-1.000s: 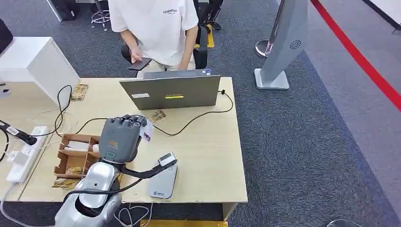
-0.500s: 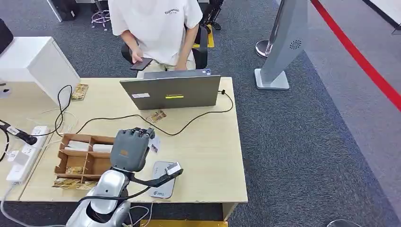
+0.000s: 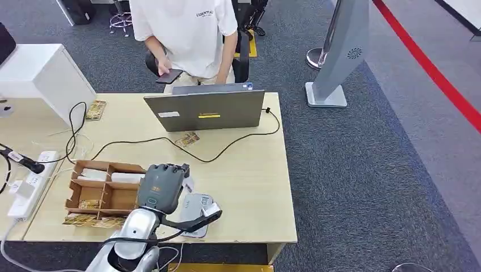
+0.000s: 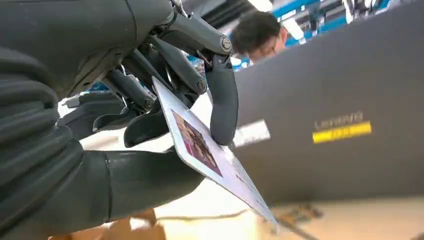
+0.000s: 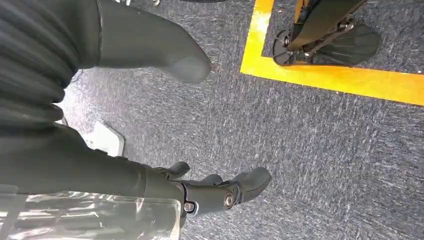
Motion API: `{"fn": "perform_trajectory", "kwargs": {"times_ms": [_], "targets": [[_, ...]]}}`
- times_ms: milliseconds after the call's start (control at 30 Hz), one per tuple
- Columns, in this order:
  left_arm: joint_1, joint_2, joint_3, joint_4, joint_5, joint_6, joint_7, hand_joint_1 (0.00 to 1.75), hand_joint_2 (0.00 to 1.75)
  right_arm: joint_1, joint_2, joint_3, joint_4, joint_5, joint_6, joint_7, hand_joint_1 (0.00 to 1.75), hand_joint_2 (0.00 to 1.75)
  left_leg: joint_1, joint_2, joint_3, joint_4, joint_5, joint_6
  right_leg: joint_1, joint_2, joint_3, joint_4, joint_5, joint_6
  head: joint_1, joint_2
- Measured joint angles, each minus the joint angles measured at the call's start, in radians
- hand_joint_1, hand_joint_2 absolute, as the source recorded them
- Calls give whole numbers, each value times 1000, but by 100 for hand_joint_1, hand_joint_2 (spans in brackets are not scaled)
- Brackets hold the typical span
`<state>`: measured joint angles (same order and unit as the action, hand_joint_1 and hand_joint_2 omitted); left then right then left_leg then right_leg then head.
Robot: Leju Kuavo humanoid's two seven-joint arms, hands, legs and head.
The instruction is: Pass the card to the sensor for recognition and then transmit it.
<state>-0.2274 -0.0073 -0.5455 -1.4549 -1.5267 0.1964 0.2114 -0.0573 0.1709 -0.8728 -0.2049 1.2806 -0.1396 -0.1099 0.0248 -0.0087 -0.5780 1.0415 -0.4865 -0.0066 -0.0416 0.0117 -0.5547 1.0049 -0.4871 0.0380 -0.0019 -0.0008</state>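
- You have a pale wooden counter point(image 3: 249, 170) under the left hand point(image 3: 161, 187).
- Just beside the hand, on its right, a grey sensor pad point(image 3: 195, 212) lies flat near the counter's front edge.
- To the hand's left sits a cardboard tray point(image 3: 99, 192) with compartments.
- Beyond the hand, at the far edge, a grey laptop point(image 3: 207, 110) stands open.
- A black cable point(image 3: 227, 148) runs across between hand and laptop, with a small card point(image 3: 187, 139) lying beside it.

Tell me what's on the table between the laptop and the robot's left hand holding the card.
In the head view, a black cable snakes across the table between the laptop and the left hand, with a small gold packet beside it.
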Motion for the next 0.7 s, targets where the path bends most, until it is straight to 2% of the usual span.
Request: {"fn": "perform_trajectory", "kwargs": {"times_ms": [333,700], "targets": [[3,-17,8,55,3,-82,61,175,175,0,0,0,0,13,-3,10,0,175,0,0,0,0,0,0,0,0,0,0,0,0,0,0],[0,-24,17,85,4,-108,73,175,175,0,0,0,0,20,-3,13,0,175,0,0,0,0,0,0,0,0,0,0,0,0,0,0]]}}
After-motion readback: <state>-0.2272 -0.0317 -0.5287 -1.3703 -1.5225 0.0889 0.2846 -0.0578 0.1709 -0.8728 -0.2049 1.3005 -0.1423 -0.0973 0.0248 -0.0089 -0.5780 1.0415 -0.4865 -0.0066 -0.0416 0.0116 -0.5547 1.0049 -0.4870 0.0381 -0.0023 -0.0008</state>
